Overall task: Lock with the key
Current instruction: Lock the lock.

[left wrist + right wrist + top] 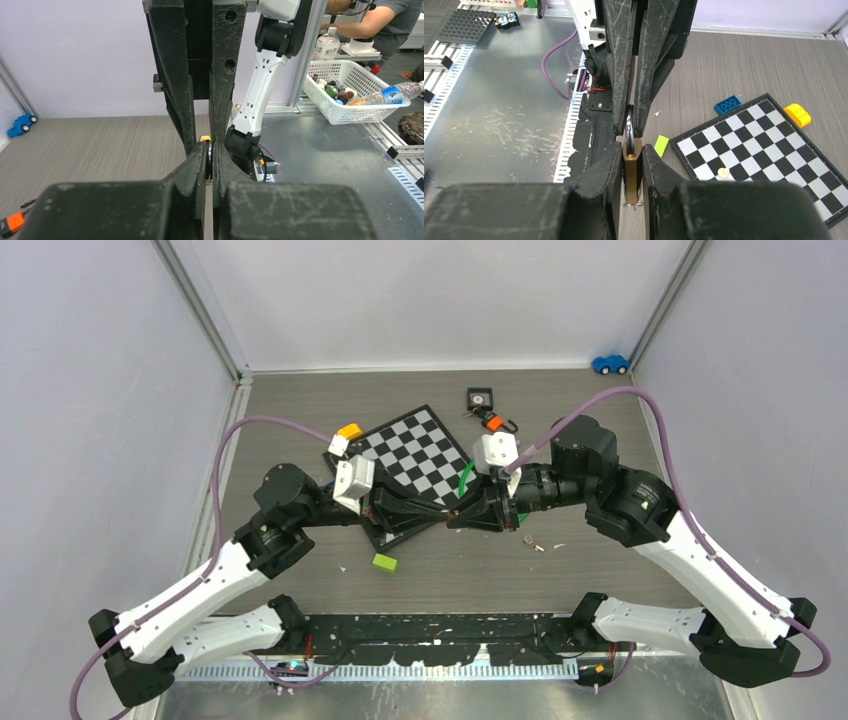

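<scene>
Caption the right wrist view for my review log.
Right gripper clamps a brass padlock by its body while the left gripper pinches its silver shackle, beside a black-and-white checkerboard.

The left end effector point(440, 524) and right end effector point(453, 522) meet tip to tip — beside the checkerboard point(420, 452).

- The padlock point(632, 175) is small, with a flat brass body and a silvery shackle point(628, 122). It is off the worktop, roughly at the centre of it.
- It lies on its side, with the shackle towards 9 o'clock and the body towards 3 o'clock.
- The right hand point(632, 150) clamps the brass body on its two broad faces.
- The left hand point(630, 131) pinches the shackle's loop, fingertips almost touching the right hand's.
- A small silvery piece point(637, 203) shows at the body's far end from the shackle. I can't tell whether it is the key.
</scene>
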{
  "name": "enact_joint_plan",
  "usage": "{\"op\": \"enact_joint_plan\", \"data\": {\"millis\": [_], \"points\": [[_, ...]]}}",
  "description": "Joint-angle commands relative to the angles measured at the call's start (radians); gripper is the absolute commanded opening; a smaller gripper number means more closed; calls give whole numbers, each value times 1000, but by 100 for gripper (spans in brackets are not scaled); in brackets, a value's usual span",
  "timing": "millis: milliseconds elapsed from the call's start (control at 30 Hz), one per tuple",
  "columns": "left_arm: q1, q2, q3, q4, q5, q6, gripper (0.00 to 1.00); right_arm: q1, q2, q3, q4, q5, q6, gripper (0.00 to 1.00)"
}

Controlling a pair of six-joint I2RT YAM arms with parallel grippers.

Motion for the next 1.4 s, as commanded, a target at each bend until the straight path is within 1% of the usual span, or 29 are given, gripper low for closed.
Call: {"op": "enact_joint_plan", "data": {"millis": [0, 200, 433, 833, 967, 1133, 1367], "points": [[-32, 142, -112, -292, 46, 28, 0, 39, 10, 164, 475, -52, -24, 0], [-32, 149, -132, -273, 45, 18, 0, 37, 15, 177, 479, -39, -33, 0], [-32, 169, -150, -255, 55, 10, 0, 35, 6, 177, 532, -26, -14, 0], [-43, 203, -163, -248, 47, 10, 0, 23, 74, 253, 578, -60, 20, 0], [-43, 176, -139, -272, 15, 16, 0, 21, 50, 205, 545, -54, 23, 0], [-41, 146, -70, -296, -16, 0, 0, 21, -6, 102, 475, 10, -1, 0], [-41, 110, 9, -402, -52, 39, 0, 21, -105, -47, 478, 82, 5, 0]]}}
